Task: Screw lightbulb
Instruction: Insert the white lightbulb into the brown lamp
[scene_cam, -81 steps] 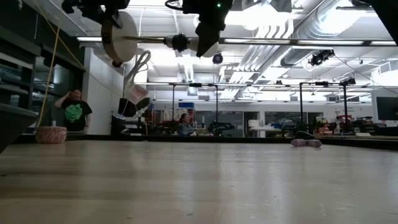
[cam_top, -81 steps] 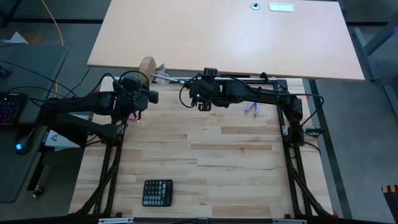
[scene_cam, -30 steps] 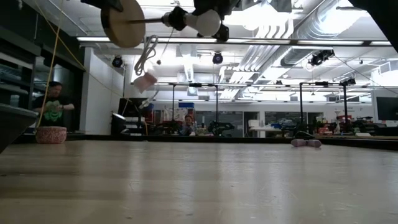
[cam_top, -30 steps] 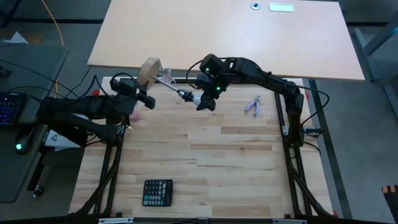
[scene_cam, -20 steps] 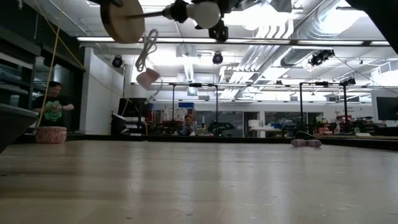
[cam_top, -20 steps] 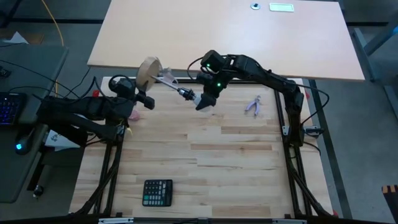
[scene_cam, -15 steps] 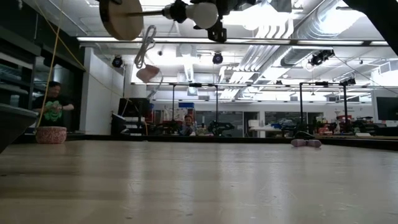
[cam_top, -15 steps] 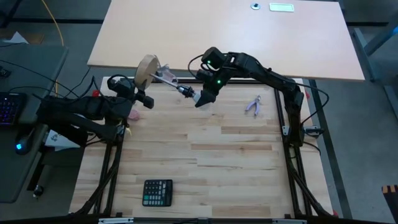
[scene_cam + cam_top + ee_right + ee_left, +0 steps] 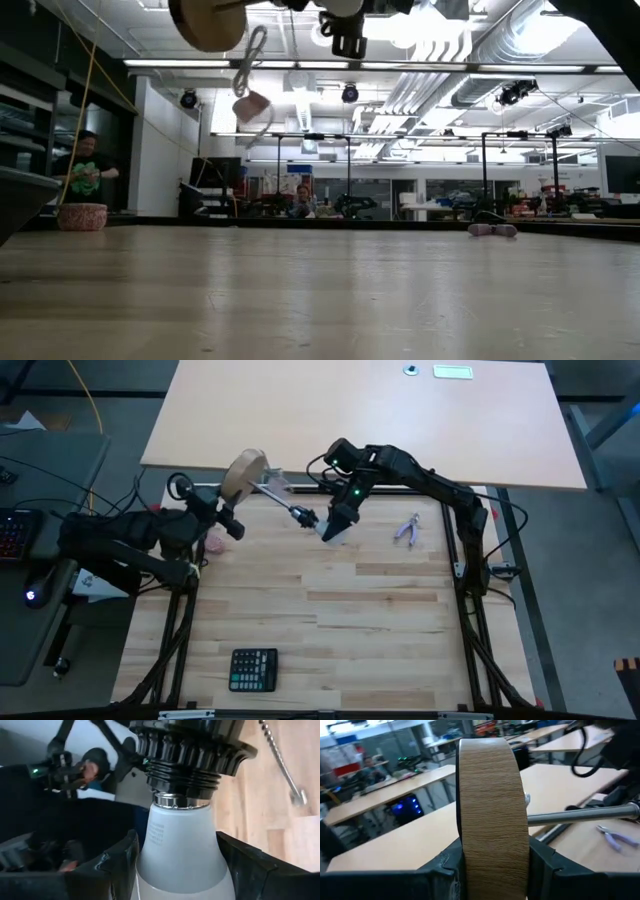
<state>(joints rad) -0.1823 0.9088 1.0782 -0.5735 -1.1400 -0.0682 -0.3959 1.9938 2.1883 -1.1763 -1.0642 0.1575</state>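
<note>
Right wrist view: we see the right gripper [image 9: 175, 870] pinching the lightbulb [image 9: 180, 855], its silvery base entering the black socket [image 9: 187, 750]. The left gripper [image 9: 492, 870] clamps the wooden disc [image 9: 492, 805], both arms raised above the table [image 9: 330, 630].

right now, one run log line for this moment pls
left gripper: shut on wooden disc, held in air | right gripper: shut on lightbulb | bulb base partly in black socket | thread still showing
</note>
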